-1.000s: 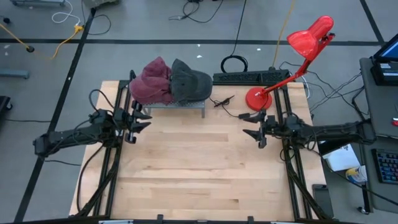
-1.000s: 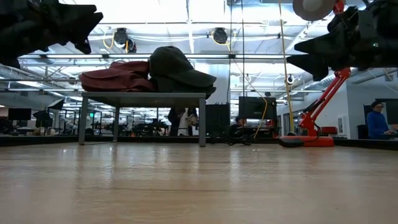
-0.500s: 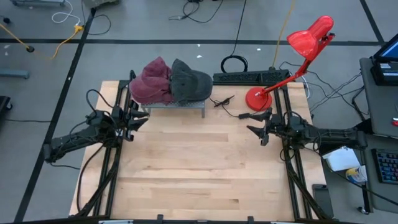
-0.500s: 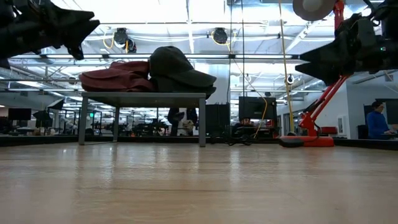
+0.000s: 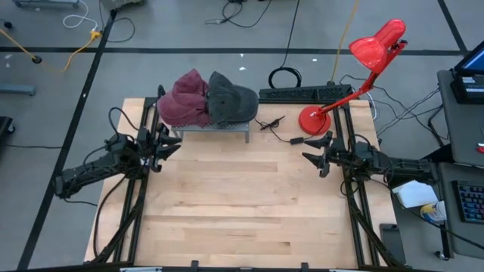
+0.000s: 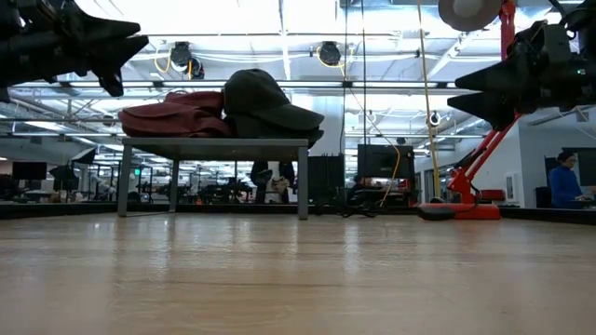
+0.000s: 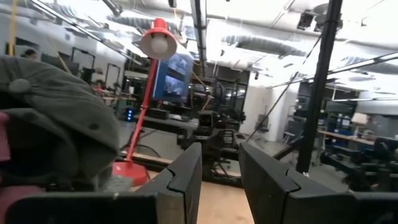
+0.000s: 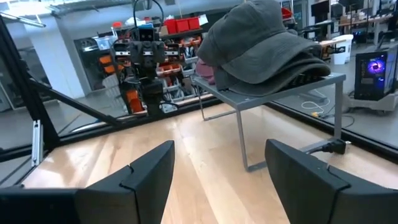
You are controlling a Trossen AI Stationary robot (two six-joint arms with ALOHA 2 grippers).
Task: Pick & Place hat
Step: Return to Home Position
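Note:
A dark grey cap (image 5: 231,99) and a maroon hat (image 5: 184,100) lie side by side on a small grey metal stand (image 5: 216,128) at the table's far edge. The cap overlaps the maroon hat's right side. The cap also shows in the right wrist view (image 8: 261,43) and the left wrist view (image 7: 56,124). My left gripper (image 5: 174,143) hovers open and empty just near-left of the stand, above the table (image 6: 116,51). My right gripper (image 5: 308,155) hovers open and empty at the table's right, pointing toward the stand (image 6: 461,88).
A red desk lamp (image 5: 363,68) stands with its base (image 5: 311,119) on the table's far right corner, close behind my right gripper. Cables (image 5: 272,125) lie between the stand and the lamp base. Bare wooden tabletop (image 5: 242,204) spreads across the middle and near side.
My left gripper has shifted a little toward the far edge, nearer the stand, and its arm has swung. My right gripper has moved slightly lower. The hats have not moved.

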